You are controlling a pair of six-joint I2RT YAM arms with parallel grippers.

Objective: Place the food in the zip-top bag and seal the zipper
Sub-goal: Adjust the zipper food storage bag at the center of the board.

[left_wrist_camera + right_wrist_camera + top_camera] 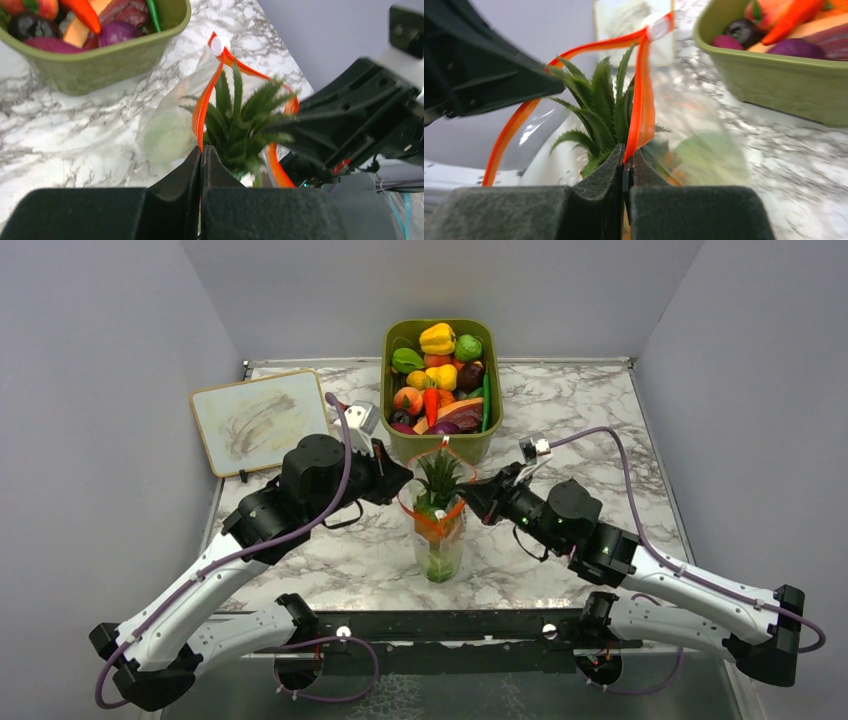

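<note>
The clear zip-top bag [441,540] hangs upright over the table's middle, its mouth held open between both arms. Inside it are the food pieces: an orange fruit with a spiky green leafy top [438,482] that pokes out of the mouth, and a light-green ball [438,563] below it. My left gripper [201,152] is shut on the orange-red zipper [202,112] at the left side of the mouth. My right gripper [628,156] is shut on the zipper [644,100] at the opposite side. The white slider [217,45] sits at the far end of the strip.
An olive-green bin [441,446] full of toy produce stands just behind the bag. A small whiteboard [258,420] lies at the back left. Grey walls close in the marble table on three sides.
</note>
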